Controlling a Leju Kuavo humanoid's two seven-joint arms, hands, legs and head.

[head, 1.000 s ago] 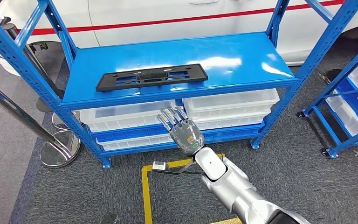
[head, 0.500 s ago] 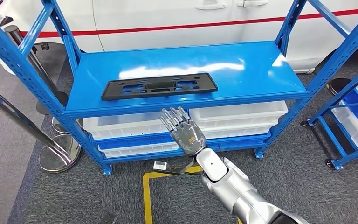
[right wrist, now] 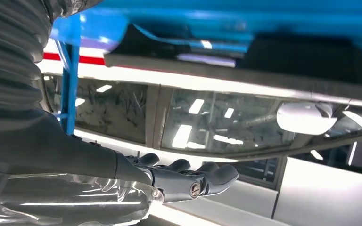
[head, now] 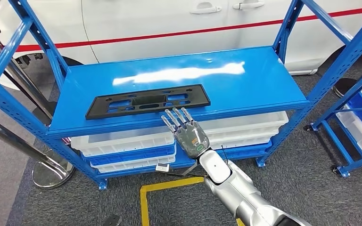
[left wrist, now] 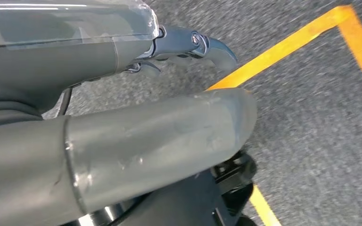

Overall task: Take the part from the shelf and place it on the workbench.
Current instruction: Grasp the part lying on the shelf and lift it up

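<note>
Black part (head: 147,100) before empty right hand (head: 188,134)

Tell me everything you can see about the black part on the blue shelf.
The black part is a long, flat rectangular frame, seemingly matte plastic, with several cut-out openings along its length. It lies flat on the blue shelf, near the front edge and left of centre. The right hand reaches toward its right end, fingers extended, holding nothing.
</note>
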